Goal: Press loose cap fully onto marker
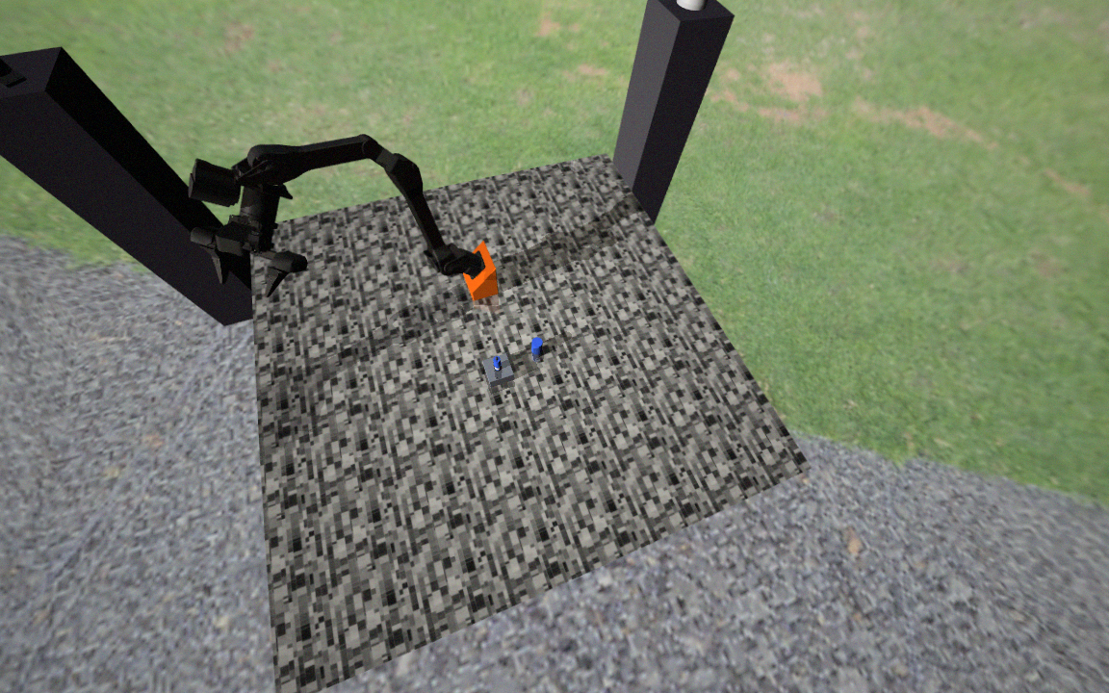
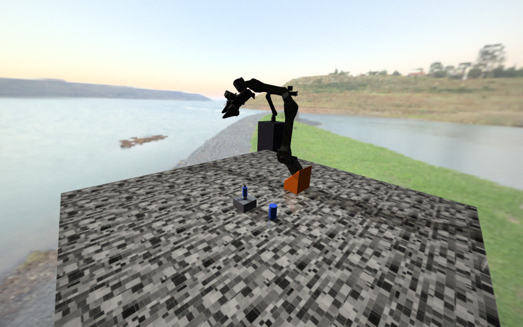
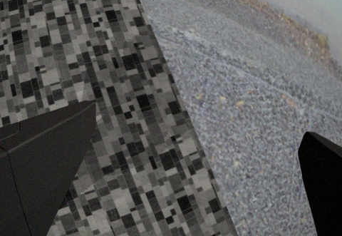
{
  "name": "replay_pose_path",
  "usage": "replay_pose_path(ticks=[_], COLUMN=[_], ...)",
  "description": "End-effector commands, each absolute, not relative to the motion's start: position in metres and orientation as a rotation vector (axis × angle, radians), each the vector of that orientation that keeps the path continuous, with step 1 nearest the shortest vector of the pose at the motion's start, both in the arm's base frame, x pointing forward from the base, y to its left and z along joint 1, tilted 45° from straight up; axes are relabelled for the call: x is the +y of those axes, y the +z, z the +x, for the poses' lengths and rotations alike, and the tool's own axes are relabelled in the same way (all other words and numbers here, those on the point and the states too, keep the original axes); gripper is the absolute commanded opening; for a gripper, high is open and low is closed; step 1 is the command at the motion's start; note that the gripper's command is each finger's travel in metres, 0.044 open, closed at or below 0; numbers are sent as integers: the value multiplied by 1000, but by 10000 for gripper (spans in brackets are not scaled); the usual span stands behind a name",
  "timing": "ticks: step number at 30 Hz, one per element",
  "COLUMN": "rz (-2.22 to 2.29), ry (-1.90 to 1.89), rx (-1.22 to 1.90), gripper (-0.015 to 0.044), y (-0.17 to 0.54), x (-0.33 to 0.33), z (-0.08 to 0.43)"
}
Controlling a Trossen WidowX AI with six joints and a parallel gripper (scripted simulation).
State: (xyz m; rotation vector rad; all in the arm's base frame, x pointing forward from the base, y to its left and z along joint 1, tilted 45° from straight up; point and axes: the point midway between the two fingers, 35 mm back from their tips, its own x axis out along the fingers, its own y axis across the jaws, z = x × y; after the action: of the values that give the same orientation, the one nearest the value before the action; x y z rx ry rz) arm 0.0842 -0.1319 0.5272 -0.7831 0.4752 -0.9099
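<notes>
The blue marker [image 1: 497, 363] [image 2: 244, 191] stands upright in the dark grey holder block [image 1: 499, 374] [image 2: 244, 205], its narrow tip bare and pointing up. The blue cap [image 1: 537, 346] [image 2: 273, 211] stands on the table [image 1: 455, 517] [image 2: 230, 276], a short way from the block, apart from it. My gripper [image 1: 246, 289] [image 2: 223, 114] [image 3: 202, 129] is open and empty. It hangs high and far to the side of marker and cap, over the table's edge. Neither marker nor cap shows in the wrist view.
The arm rises from an orange wedge-shaped base [image 1: 482, 280] [image 2: 298, 180] standing on the table, near the block and cap. A dark pillar [image 1: 102, 172] [image 2: 269, 136] with a small black arm on it stands beyond the table's edge. Another dark pillar [image 1: 670, 94] stands at the far corner in the top view.
</notes>
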Motion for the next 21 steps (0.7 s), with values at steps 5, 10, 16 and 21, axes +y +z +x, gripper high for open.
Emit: replay_pose_path(ticks=[5,10,16,21], rz=[-598,-331,-24,142], ry=[-818,-703,-589,-544], rx=[470,528,676,836], gripper=[269,251,251,251], y=[501,457,383,316], x=[-155,-181,-182,-153], z=[113,167,247,303])
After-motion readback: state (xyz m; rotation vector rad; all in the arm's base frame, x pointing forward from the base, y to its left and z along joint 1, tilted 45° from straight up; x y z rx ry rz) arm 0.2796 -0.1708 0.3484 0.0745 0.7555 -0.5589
